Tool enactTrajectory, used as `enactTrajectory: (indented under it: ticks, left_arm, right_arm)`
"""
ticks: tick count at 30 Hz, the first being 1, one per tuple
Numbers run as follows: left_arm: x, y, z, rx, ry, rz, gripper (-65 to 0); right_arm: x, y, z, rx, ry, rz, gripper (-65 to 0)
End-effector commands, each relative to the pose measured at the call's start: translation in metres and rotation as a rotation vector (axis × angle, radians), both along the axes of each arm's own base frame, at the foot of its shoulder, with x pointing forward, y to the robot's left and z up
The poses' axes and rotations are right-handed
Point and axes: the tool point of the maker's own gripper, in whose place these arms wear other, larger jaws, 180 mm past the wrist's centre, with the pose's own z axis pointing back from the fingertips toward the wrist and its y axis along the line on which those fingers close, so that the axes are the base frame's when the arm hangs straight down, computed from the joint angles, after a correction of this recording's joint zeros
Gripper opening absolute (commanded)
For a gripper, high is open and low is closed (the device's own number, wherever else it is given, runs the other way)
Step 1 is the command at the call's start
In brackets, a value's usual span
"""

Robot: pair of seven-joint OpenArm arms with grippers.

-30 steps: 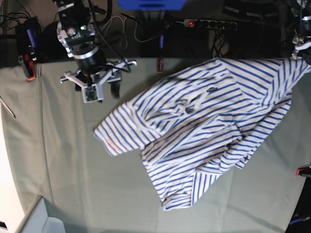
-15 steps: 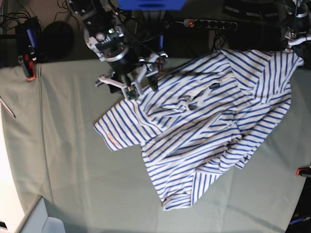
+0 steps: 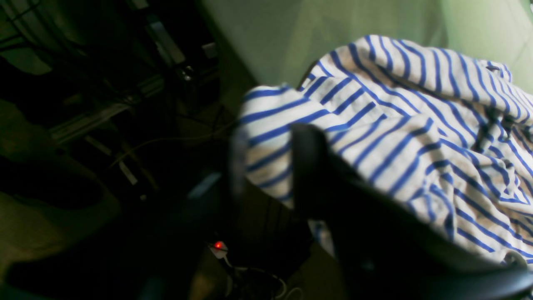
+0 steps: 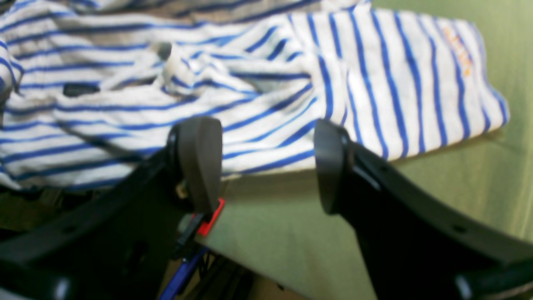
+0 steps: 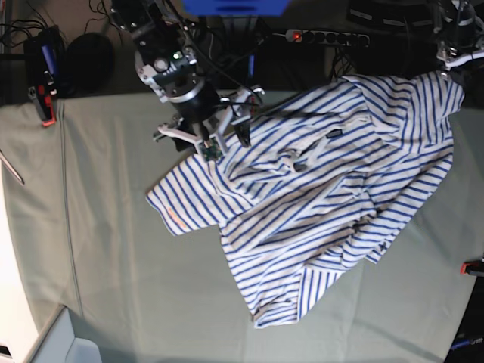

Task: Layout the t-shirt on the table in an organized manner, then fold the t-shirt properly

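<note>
The white, blue-striped t-shirt (image 5: 325, 204) lies crumpled and slanted across the grey-green table (image 5: 113, 265), one sleeve pointing left. My right gripper (image 5: 204, 136) hovers open over the shirt's far left edge. In the right wrist view, both fingers straddle the striped edge (image 4: 291, 83) above the table's rim, right gripper (image 4: 264, 166) holding nothing. My left gripper (image 5: 454, 57) is at the back right, by the shirt's raised corner. In the left wrist view its blurred fingers stand apart, left gripper (image 3: 270, 166) with the t-shirt (image 3: 395, 125) corner between them.
Red-and-black clamps sit on the left edge (image 5: 47, 106), on the right edge (image 5: 473, 266) and at the far edge (image 4: 210, 216). A power strip (image 5: 325, 36) with a red light and cables lie behind the table. A pale box corner (image 5: 60, 340) is at the front left.
My right arm swung from bare table rightward to the shirt's far edge and its jaws widened. The left gripper's fingers parted at the shirt's back-right corner.
</note>
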Motion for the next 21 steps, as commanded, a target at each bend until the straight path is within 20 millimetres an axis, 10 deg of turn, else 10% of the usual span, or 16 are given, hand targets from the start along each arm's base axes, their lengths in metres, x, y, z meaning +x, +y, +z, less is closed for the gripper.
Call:
enactTrajectory:
  ticks: [1,7,12,21]
  left_arm:
    - [-0.002,0.008,0.011,0.037,-0.012,0.001,-38.4]
    - [-0.009,0.026,0.024,0.077,-0.034,0.056,-33.8]
    - [0.028,0.018,0.056,0.113,-0.147,0.013,-33.8]
    - [0.107,-0.054,0.056,0.021,-0.270,-0.140,-33.7]
  right_arm:
    - [0.007,0.004,0.012,0.024,-0.043,0.003,-29.2]
    - [0.004,0.009,-0.001,0.009,-0.016,0.026,-29.1]
    - [0.003,0.023,-0.002,0.011,-0.018,0.068,-29.1]
    - [-0.003,0.034,-0.001,0.022,-0.015,0.100,-29.1]
